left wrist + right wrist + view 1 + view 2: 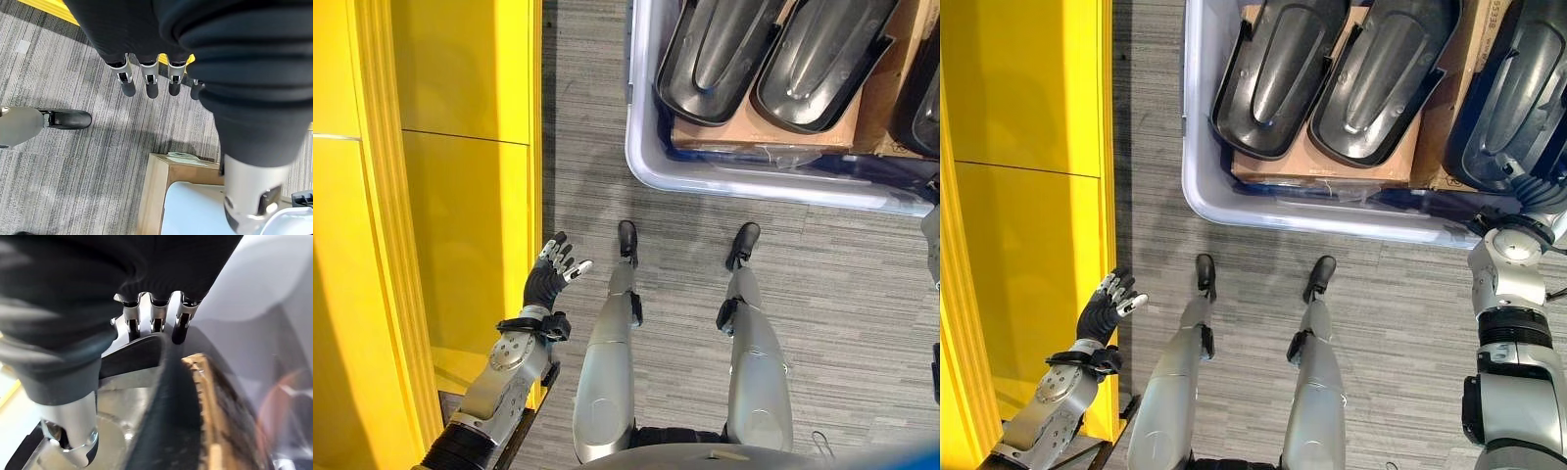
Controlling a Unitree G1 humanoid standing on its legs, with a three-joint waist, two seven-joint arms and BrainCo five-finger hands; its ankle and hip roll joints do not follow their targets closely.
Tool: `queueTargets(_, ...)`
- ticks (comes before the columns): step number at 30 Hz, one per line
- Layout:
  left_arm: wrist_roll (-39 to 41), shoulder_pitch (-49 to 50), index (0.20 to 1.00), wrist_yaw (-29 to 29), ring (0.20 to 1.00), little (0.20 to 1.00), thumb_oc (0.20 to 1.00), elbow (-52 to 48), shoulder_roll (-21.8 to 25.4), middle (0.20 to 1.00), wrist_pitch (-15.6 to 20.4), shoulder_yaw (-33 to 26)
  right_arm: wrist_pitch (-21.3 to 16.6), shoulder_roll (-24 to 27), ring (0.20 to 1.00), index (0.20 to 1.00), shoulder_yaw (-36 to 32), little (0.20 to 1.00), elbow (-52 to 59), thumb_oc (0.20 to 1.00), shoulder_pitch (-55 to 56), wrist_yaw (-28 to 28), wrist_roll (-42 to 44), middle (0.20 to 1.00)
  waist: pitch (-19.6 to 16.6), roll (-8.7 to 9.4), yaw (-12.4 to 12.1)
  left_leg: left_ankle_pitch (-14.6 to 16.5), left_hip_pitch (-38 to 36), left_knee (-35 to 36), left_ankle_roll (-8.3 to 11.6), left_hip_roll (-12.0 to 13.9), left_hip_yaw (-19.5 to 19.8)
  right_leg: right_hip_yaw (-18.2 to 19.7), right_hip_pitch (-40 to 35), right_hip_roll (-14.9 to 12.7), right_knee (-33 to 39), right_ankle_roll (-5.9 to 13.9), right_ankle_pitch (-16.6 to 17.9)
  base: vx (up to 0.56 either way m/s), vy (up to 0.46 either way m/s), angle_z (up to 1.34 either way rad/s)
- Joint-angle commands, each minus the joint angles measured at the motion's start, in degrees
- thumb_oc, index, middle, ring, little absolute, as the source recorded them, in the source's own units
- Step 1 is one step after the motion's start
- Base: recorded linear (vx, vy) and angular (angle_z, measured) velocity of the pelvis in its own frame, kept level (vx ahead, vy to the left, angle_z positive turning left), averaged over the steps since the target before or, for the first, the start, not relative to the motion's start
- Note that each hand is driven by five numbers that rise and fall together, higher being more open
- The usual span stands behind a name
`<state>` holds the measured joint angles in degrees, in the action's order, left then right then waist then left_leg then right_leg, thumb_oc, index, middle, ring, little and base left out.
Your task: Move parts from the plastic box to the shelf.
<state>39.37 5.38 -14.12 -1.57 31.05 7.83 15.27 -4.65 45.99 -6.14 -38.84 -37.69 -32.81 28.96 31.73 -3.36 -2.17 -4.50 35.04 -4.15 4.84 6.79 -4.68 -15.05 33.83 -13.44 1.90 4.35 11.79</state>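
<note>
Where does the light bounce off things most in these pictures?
Left eye view: pale streaks of glare run along the glossy black parts in the plastic box. Right eye view: the yellow shelf is partly in shadow, without hot spots. Right wrist view: the box's wall glows white past the right hand.
</note>
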Motion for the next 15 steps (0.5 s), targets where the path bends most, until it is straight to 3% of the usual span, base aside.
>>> queueTargets(1,0.4,2.3,1.0,-0.4,1.0,1.0,1.0,-3.5,0.6,1.0,1.7,1.0,-2.2,7.2,1.0,1.0,1.1,1.0,-0.4,1.0,-0.5,-1.0,-0.7,1.0,-1.9,-2.24,1.8,-0.8,-4.3,2.5,5.66,6.6,0.6,7.0,4.6,-5.8,-17.8,6.38,-12.3,0.0,-0.034,-0.02)
queueTargets(13,0.4,3.5,1.0,-0.5,1.0,1.0,1.0,-4.3,1.2,1.0,1.5,1.1,-1.1,7.7,1.0,1.0,3.3,1.0,-2.7,1.0,-2.9,-0.4,-0.7,1.0,-1.9,-3.09,1.9,-1.0,-3.5,2.9,5.49,7.0,-0.2,8.5,9.3,-5.2,-22.0,5.97,-13.9,0.0,-0.018,-0.03)
queueTargets(14,0.5,3.4,1.0,-0.5,1.0,1.0,1.0,-4.4,1.3,1.0,1.5,1.3,-1.0,7.6,0.627,0.627,4.1,0.627,-3.3,0.627,-3.7,0.0,-0.5,0.627,-1.9,-3.07,1.8,-1.1,-3.5,2.9,5.51,7.0,-0.3,8.6,9.6,-5.1,-22.2,5.89,-14.0,-0.01,-0.033,0.02)
queueTargets(15,0.6,3.4,1.0,-0.4,1.0,1.0,1.0,-4.4,1.3,1.0,1.5,1.3,-0.9,7.7,0.2,0.2,4.5,0.2,-3.7,0.2,-4.1,0.2,-0.4,0.2,-1.9,-3.06,1.8,-1.1,-3.6,3.0,5.5,7.0,-0.3,8.6,9.8,-5.0,-22.4,5.86,-14.1,0.0,0.0,0.0)
